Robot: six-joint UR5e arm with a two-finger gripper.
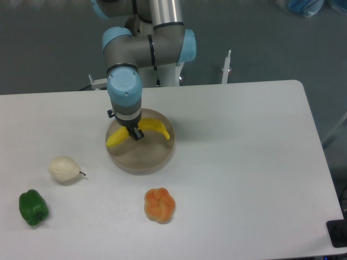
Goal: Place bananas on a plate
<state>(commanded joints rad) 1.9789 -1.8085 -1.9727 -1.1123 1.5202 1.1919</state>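
Starting at the worktop's (260, 162) front-left corner we see a green pepper (33, 207), dark and glossy, lying close to the front edge. Just behind it and a little inward sits a pale cream pear (64, 169) with a short dark stem pointing right; the two are near each other but apart. Next we reach the plate (142, 160), round and beige-grey, lying left of the worktop's centre and nearer the back edge than the front. The gripper (135, 134) points straight down over the plate's rear half, its narrow dark fingers closed around the middle of the bananas (156, 128), a single yellow curved piece whose two ends stick out left and right of the fingers. We cannot tell whether the fruit touches the plate or hangs just above it; its left tip reaches the plate's left rim. In front of the plate, toward the front edge, lies an orange lobed fruit (160, 205), well apart from the plate.
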